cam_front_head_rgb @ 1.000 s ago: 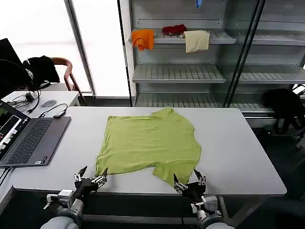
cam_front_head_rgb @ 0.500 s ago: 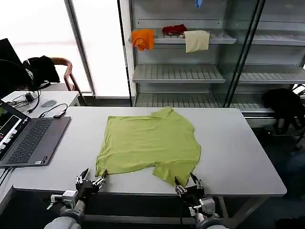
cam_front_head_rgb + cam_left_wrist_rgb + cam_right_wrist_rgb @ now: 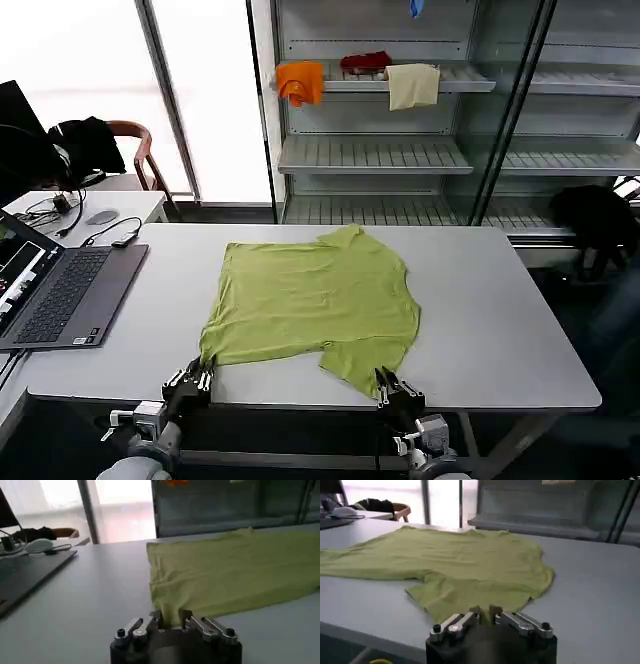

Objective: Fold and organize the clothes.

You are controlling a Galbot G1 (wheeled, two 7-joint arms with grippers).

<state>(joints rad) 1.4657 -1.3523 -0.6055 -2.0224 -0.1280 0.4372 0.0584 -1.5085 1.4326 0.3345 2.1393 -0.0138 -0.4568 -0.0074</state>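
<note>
One lime-green T-shirt [image 3: 318, 305] lies spread, softly wrinkled, mid-table on a grey table [image 3: 500, 320], with bare surface to its right and a laptop [image 3: 55, 295] to its left. Two grippers sit at the near edge: left gripper [image 3: 194, 379] pinches the shirt's near-left corner, right gripper [image 3: 390, 387] clamps the near sleeve edge, both closed on fabric

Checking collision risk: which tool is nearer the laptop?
The left. The left tool grips the T-shirt corner on the laptop side; the right tool grips the near sleeve, farther away.
</note>
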